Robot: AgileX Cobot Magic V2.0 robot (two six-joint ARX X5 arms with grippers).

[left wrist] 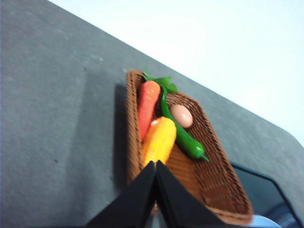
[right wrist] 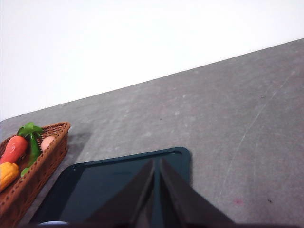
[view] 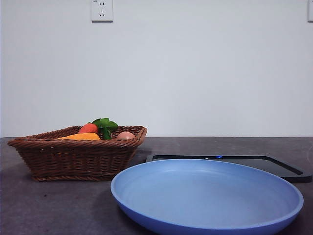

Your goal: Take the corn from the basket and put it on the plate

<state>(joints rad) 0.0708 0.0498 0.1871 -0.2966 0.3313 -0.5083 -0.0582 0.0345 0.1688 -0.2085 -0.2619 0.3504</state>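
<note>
The corn (left wrist: pixel 159 140) lies in the brown wicker basket (left wrist: pixel 216 190), beside a red-orange carrot (left wrist: pixel 147 107); its yellow top shows over the rim in the front view (view: pixel 82 137). My left gripper (left wrist: pixel 156 163) hangs shut short of the basket, its tips still well away from the corn. The light-blue plate (view: pixel 205 196) sits empty at the front, right of the basket (view: pixel 73 159). Short of the black tray, my right gripper (right wrist: pixel 157 161) is shut and holds nothing. Neither arm shows in the front view.
A green pepper (left wrist: pixel 183 137) and an egg (left wrist: pixel 181 115) also lie in the basket. A flat black tray (view: pixel 254 164) lies behind the plate to the right. A white wall stands behind the grey table.
</note>
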